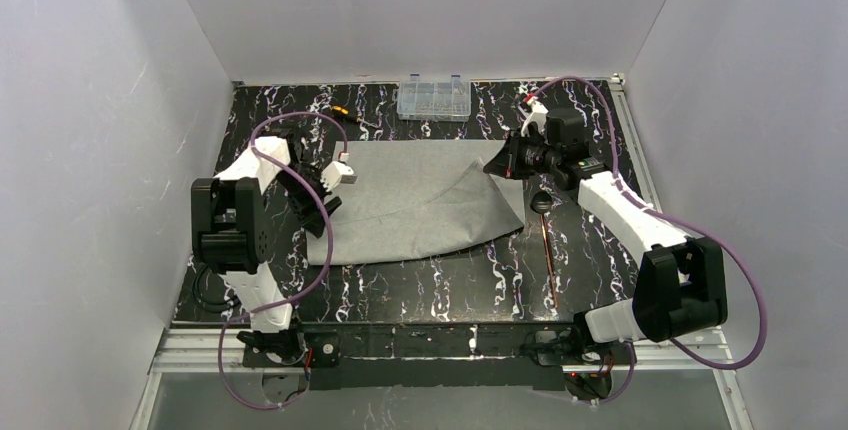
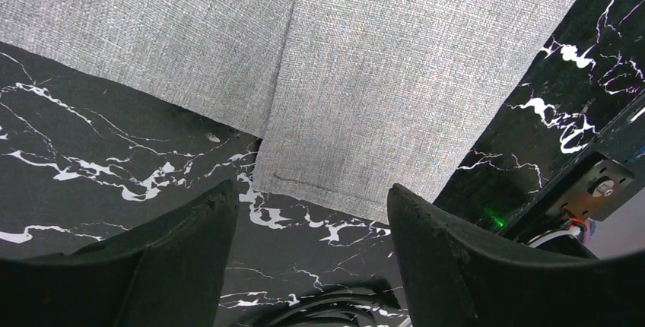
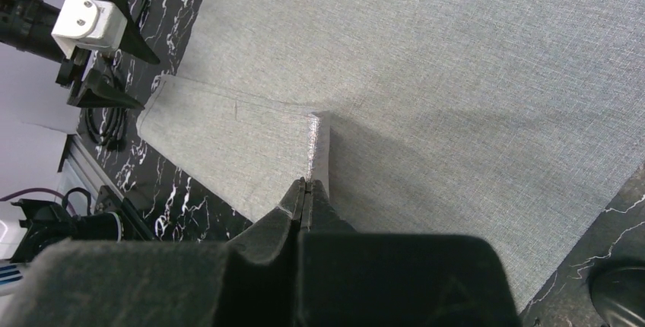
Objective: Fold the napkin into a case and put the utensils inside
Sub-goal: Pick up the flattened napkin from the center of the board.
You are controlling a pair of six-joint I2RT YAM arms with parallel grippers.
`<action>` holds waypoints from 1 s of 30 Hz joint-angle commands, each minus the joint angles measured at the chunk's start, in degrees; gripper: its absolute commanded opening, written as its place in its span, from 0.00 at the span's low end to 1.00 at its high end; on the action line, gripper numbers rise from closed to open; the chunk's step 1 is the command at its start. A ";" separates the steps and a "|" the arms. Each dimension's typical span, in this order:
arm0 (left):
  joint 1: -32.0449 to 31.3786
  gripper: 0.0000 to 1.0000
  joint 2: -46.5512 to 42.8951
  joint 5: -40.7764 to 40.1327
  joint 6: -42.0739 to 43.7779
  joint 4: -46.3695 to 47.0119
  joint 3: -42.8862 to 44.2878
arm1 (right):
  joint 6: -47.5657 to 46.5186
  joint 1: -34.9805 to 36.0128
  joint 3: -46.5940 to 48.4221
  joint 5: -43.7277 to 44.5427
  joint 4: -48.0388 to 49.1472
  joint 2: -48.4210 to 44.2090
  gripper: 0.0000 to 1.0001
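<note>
The light-grey napkin (image 1: 410, 205) lies spread over the middle of the black marble table. Its near right corner is lifted and pulled inward, and my right gripper (image 1: 497, 164) is shut on that corner. In the right wrist view the closed gripper (image 3: 306, 185) pinches the stitched hem, with the napkin (image 3: 456, 68) spread below. My left gripper (image 1: 325, 190) hovers open at the napkin's left edge. Its dark fingers (image 2: 190, 243) stand apart over bare table just short of a napkin (image 2: 380, 76) corner, holding nothing. A utensil (image 1: 546, 240) with a dark spoon head lies right of the cloth.
A clear plastic compartment box (image 1: 434, 98) stands at the table's far edge. A small orange-and-black screwdriver (image 1: 345, 110) lies at the far left. White walls enclose the table, and cables (image 1: 300, 135) loop off both arms.
</note>
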 commanded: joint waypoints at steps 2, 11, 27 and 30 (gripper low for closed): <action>0.47 0.68 1.02 -0.03 -1.96 -0.07 0.33 | 0.60 -0.16 -0.88 -1.69 2.06 -2.45 0.01; 2.64 0.60 3.53 -4.33 -0.10 2.87 -3.35 | 1.00 -0.09 -0.72 -1.88 1.76 -2.56 0.01; -1.14 0.30 -4.54 -8.69 -1.17 21.72 -18.98 | 2.36 -0.11 -0.09 -2.85 2.70 -2.56 0.01; -1.18 0.04 -4.98 -9.18 -1.83 22.42 -18.80 | 2.36 -0.08 0.00 -3.32 2.71 -3.18 0.01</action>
